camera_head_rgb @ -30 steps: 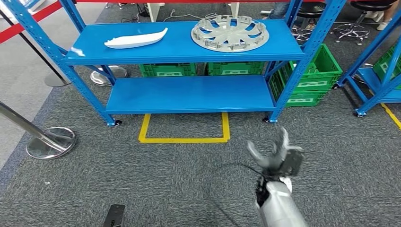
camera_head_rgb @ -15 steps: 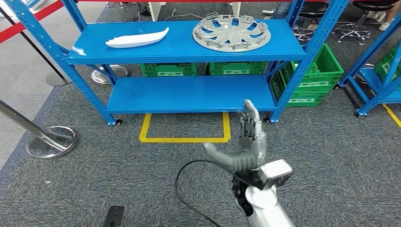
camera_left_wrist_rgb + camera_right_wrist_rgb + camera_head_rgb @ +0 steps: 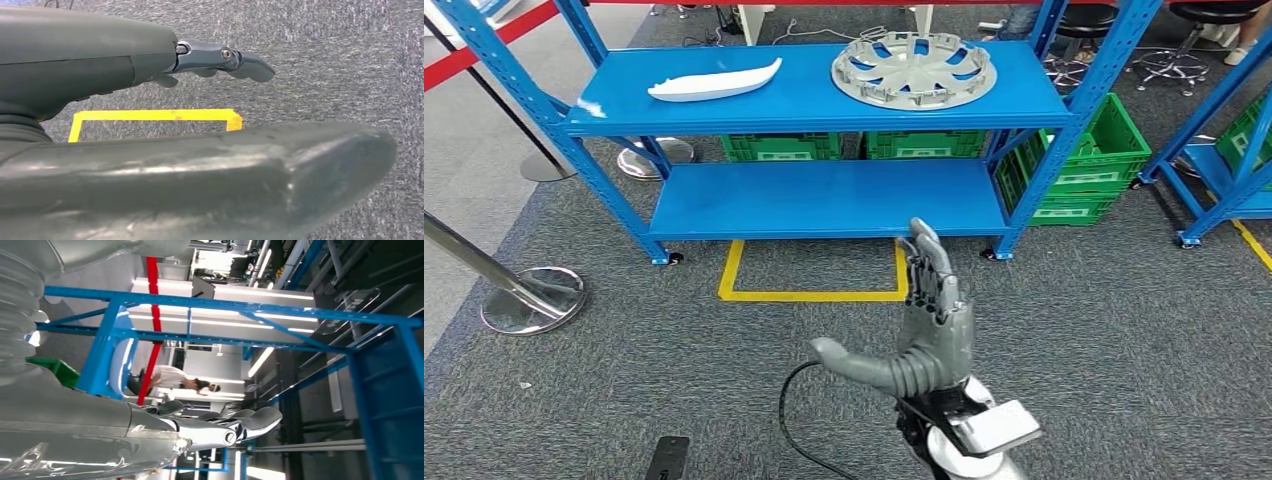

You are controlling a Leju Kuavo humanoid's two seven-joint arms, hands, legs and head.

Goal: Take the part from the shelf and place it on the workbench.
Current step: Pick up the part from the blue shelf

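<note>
A long white curved part [image 3: 714,80] lies on the left of the blue shelf's top board [image 3: 804,100]. A silver wheel cover [image 3: 913,68] lies flat on the same board to the right. My right hand [image 3: 924,330] is raised well short of the shelf, above the carpet, fingers straight and pointing at the shelf, thumb spread to the left, holding nothing. The right wrist view has the same hand [image 3: 100,430] with extended fingers [image 3: 250,422] against the blue rack. My left hand [image 3: 90,60] hangs over the grey carpet, thumb [image 3: 225,170] and fingers [image 3: 225,57] apart, empty.
Green crates [image 3: 779,147] sit behind the lower board and beside the shelf's right post [image 3: 1089,150]. A yellow tape square [image 3: 814,270] marks the floor before the shelf. A stanchion base [image 3: 532,300] stands left, another blue rack [image 3: 1224,130] right. A black cable [image 3: 796,420] loops by my arm.
My right hand has turned from a low, spread pose at the right to upright with straight fingers, and has drifted left and nearer the camera. The parts on the shelf have not moved.
</note>
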